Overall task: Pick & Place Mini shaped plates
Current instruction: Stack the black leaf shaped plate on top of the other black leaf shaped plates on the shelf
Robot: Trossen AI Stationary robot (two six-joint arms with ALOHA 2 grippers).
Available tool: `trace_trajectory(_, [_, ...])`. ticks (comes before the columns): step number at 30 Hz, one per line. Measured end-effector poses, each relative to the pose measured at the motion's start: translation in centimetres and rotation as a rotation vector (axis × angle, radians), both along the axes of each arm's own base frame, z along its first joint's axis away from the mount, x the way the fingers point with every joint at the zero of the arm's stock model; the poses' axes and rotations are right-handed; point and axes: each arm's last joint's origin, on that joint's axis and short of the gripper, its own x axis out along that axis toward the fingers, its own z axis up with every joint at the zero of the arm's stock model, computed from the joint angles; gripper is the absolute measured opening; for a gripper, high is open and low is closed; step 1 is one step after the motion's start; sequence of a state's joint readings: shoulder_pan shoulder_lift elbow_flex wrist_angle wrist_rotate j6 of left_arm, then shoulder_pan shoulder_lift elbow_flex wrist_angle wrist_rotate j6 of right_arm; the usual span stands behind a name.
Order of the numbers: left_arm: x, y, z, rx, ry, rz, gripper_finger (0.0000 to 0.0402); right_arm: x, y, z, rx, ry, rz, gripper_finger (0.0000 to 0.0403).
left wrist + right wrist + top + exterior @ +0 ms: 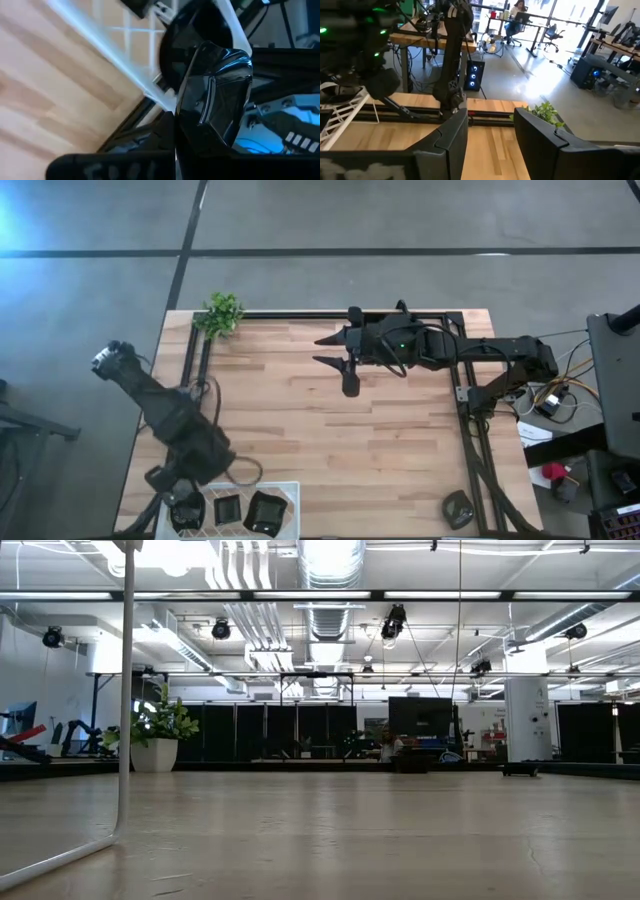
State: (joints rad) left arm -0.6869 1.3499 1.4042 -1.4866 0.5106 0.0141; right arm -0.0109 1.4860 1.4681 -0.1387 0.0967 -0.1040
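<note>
**Left arm over the rack with a plate**

The left gripper (185,510) is above the white wire rack (290,490) at the table's near edge, and seems clamped on a glossy black mini plate (215,100), though it's hard to be sure. Two more plates (228,508) sit in the rack. The right gripper (335,350) waits with fingers apart, clear over the far table (300,410).

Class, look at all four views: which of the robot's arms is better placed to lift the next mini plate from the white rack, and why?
Left. Its gripper is above the white rack and the black plates. The right gripper hangs open over bare table, far away.
</note>
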Motion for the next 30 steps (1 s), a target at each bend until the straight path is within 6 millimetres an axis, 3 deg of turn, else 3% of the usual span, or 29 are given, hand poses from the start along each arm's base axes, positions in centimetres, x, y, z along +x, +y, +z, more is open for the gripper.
trace_trajectory(8, [0.5,-4.0,-0.6,-0.083,-0.01,-0.064,0.0,0.0,0.0,0.0,0.0,-0.001,0.0,0.0152])
trace_trajectory(30, [1.6,-4.2,-0.2,-0.144,-0.108,-0.138,0.0008,-0.1,0.0,0.0,0.0,0.001,0.0,0.0138])
